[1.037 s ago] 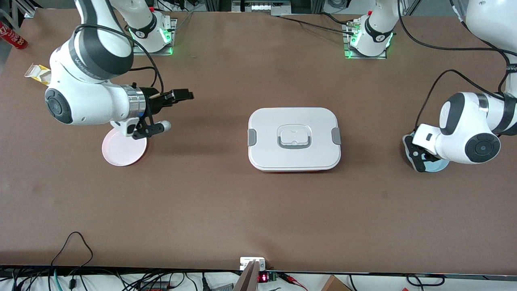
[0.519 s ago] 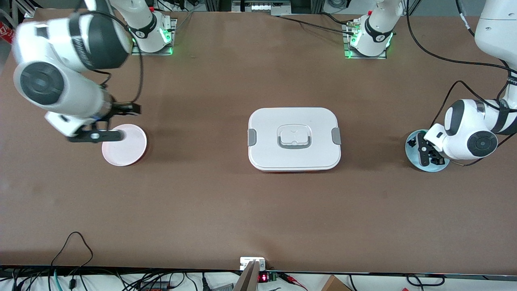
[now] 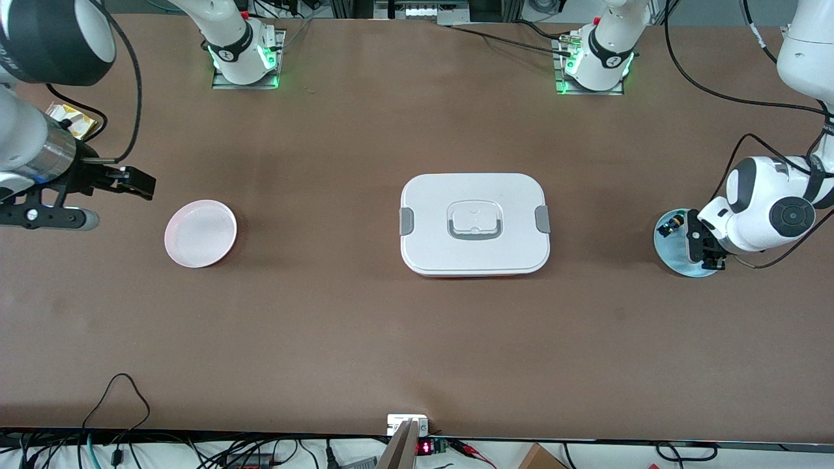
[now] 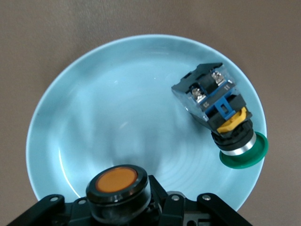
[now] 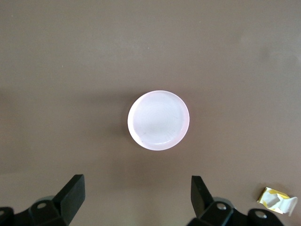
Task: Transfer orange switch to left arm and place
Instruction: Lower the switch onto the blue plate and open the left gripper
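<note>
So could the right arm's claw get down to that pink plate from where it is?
Probably yes. The right claw hangs open over bare table beside the pink plate, and nothing lies on the plate or between them; the white box sits mid-table, well clear.

Two small round plates, one pink [image 3: 200, 233], one light blue [image 4: 117, 99], two push-button switches, one orange-capped [image 4: 117, 181], one green-capped [image 4: 225, 115], one white latched box [image 3: 474, 223], two white robot arms, one crumpled yellow wrapper [image 5: 277, 200]
</note>
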Robot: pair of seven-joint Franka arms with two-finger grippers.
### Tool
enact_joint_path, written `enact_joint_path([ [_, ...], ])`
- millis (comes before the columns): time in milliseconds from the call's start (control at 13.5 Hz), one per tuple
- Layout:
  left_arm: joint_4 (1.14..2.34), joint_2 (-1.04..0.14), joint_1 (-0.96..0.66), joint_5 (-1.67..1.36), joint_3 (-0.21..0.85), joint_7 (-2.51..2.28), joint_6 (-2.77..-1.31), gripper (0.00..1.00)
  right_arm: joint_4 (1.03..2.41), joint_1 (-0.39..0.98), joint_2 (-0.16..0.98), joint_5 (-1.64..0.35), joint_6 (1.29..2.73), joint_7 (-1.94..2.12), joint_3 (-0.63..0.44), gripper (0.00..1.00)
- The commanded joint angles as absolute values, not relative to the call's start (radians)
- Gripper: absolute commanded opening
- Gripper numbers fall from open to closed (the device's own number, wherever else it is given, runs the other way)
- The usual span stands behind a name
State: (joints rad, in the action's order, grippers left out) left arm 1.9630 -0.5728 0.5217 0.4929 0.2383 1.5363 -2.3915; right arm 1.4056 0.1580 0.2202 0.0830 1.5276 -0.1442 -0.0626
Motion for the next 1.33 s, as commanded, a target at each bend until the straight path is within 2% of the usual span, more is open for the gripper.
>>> enact_joint_path([
  [0,1.959,-0.571,0.532,0.517,0.249,1.581,-2.392,1.0,1.705,0.126,0.03,0.06,1.685,-0.068,-0.064,1.0],
  [148,1.956,-0.565,0.529,0.517,0.255,1.589,-2.387,1.0,1.744,0.124,-0.002,0.061,1.669,-0.052,-0.066,1.0],
  [519,1.948,-0.551,0.525,0.517,0.261,1.589,-2.332,1.0,1.652,0.13,-0.002,0.041,1.598,-0.042,-0.058,1.0],
  [741,1.934,-0.477,0.528,0.492,0.299,1.579,-2.266,1.0,1.635,0.135,0.018,0.043,1.598,-0.026,-0.055,1.0],
  [889,1.878,-0.413,0.522,0.428,0.342,1.539,-2.11,1.0,1.628,0.132,0.017,0.034,1.598,-0.026,-0.057,1.0],
  [1037,1.769,-0.407,0.522,0.419,0.388,1.476,-1.932,1.0,1.62,0.129,0.02,-0.044,1.592,-0.023,-0.063,1.0],
  [1259,1.636,-0.408,0.517,0.338,0.448,1.309,-1.717,1.0,1.615,0.129,0.023,-0.04,1.595,-0.015,-0.063,1.0],
])
